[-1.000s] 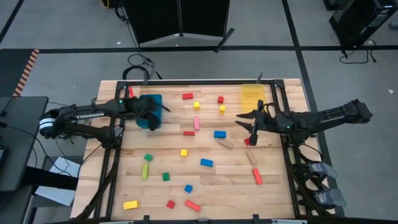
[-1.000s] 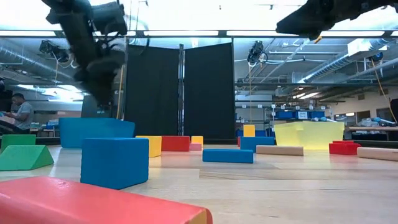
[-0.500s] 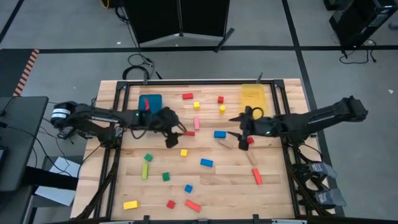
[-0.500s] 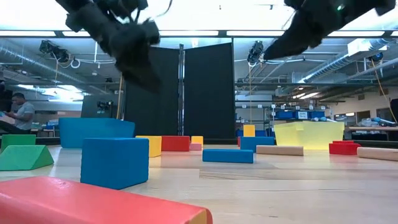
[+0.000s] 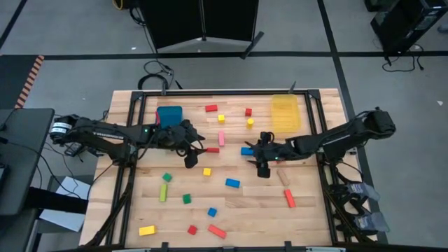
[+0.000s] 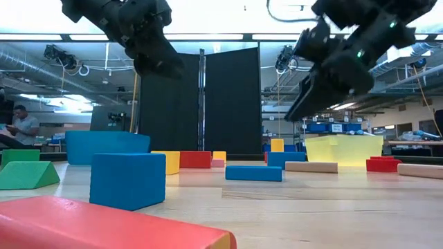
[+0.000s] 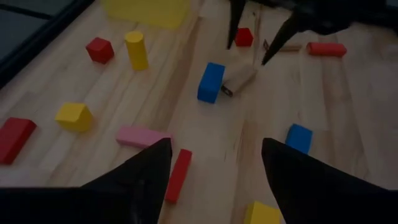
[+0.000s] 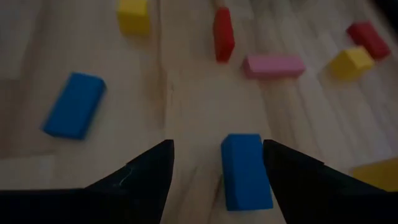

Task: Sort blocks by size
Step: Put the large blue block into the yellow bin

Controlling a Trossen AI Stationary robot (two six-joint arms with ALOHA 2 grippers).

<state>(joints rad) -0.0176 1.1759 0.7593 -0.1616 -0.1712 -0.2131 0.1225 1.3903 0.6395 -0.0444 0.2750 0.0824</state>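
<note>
Coloured wooden blocks lie scattered flat on the table [image 5: 308, 217]. My left gripper [image 5: 195, 151] is open and hangs above the table's middle. A small red bar [image 7: 179, 176] and a pink bar [image 7: 143, 135] lie below it. My right gripper [image 5: 257, 162] is open, right of the middle, and points toward the table's left. A blue block [image 8: 244, 171] lies on the table below the gap between its fingers, nearer one of them. The low view shows both the left gripper [image 6: 163, 66] and the right gripper [image 6: 304, 104] well above the table.
A blue bin [image 5: 169, 114] stands at the far left and a yellow translucent bin [image 5: 284, 110] at the far right. A plain wood block [image 7: 239, 76] lies beside the blue block. More blocks lie toward the near edge, among them a red bar [image 5: 216, 231] and a yellow bar [image 5: 147, 229].
My left gripper has gone from over the blue bin toward the table's middle and a little toward the near edge. My right gripper has come down and gone a little toward the table's left and the near edge, close to the blue block. No block has moved.
</note>
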